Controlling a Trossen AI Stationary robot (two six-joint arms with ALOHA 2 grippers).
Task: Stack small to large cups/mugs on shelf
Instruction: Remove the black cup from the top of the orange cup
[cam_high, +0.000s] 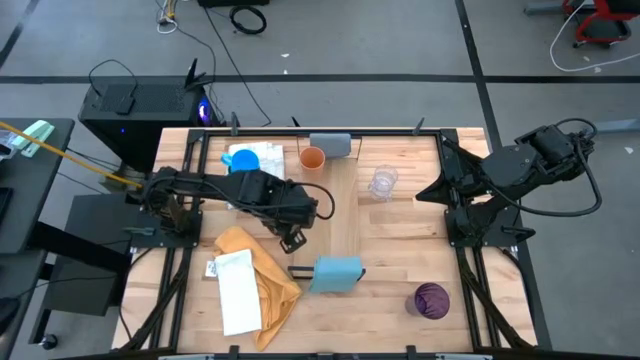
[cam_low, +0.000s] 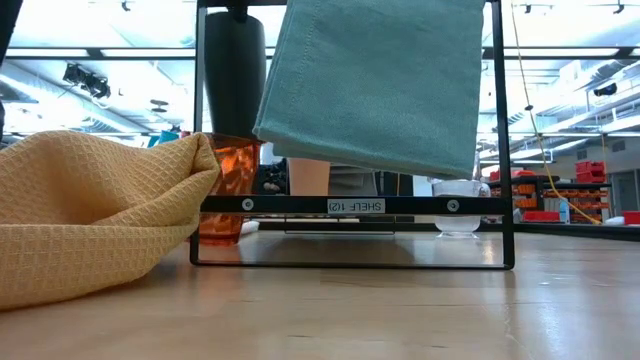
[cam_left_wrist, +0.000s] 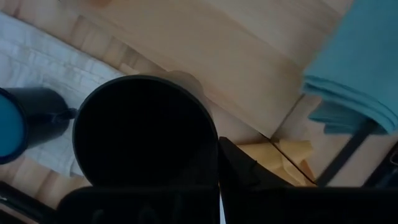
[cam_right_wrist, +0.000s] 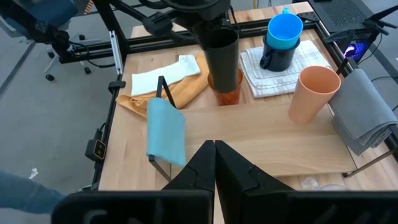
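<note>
Slatted desk (cam_high: 400, 250), mid-task. My left gripper (cam_right_wrist: 219, 31), jaws clenched on the black cup (cam_right_wrist: 221, 51), holds it over the amber cup (cam_right_wrist: 225, 87). Shelf (cam_right_wrist: 273, 140): orange cup (cam_high: 312, 159) only. Purple cup (cam_high: 432, 299), clear glass (cam_high: 382, 183) unstacked; mugs (cam_right_wrist: 281, 42) stacked. Right gripper (cam_right_wrist: 214, 163), jaws closed, empty, parked right.

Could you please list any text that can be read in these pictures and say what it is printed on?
"SHELF 1(2)", printed upside down on a small white label on the black frame bar, low view.
Nothing else is legible; the white paper on the table shows no readable print.
</note>
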